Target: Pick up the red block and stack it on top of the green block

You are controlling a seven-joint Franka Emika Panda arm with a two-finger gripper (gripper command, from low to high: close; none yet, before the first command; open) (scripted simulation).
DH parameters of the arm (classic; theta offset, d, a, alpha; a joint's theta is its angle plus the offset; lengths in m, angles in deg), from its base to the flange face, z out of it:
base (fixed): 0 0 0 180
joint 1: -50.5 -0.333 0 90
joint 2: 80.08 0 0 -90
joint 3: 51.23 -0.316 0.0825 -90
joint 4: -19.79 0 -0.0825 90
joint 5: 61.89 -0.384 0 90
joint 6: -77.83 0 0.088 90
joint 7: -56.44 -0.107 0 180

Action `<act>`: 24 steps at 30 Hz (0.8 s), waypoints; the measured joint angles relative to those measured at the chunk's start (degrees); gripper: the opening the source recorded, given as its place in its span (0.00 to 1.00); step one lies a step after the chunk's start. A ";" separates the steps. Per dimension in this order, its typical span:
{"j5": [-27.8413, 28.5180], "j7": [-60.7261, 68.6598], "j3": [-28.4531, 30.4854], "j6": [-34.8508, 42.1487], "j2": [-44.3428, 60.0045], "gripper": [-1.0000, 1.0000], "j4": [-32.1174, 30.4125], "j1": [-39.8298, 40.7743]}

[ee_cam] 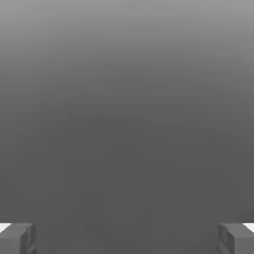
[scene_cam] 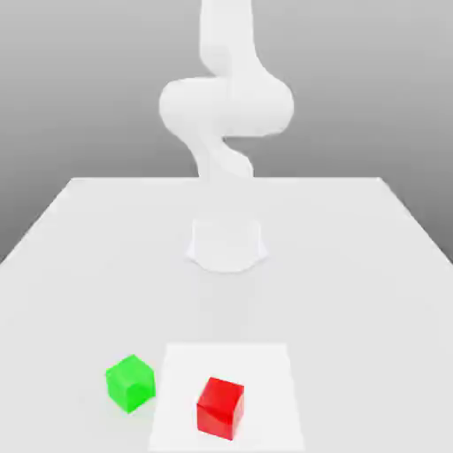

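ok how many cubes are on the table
2 in view. The green block sits on the table, toward the exterior view's left; the red block sits on the white square, right of it in that view. Neither looks hidden.

Exterior view facing the arm (scene_cam: 227, 106) across the tabletop (scene_cam: 97, 265), slightly from above.

The white arm (scene_cam: 227, 106) rises from its base (scene_cam: 226, 246) on the desk (scene_cam: 80, 265), its upper part running up out of the exterior view's top edge. Between the two, a rounded, bulky joint section bulges to either side, with a narrower neck beneath it. In the hand view, the hand (ee_cam: 127, 239) is open, its two fingers (ee_cam: 17, 239) set wide apart, with nothing between them.
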State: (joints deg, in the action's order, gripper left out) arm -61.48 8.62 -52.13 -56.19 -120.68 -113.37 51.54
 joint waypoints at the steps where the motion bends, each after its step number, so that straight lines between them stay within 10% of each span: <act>1: 0.20 -0.87 -0.36 -0.97 2.26 0.50 -0.60 0.42; 24: 1.72 -17.05 -3.57 -22.07 50.10 0.50 -12.71 4.71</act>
State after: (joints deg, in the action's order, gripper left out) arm -59.76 -8.44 -55.70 -78.26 -70.59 -126.09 56.25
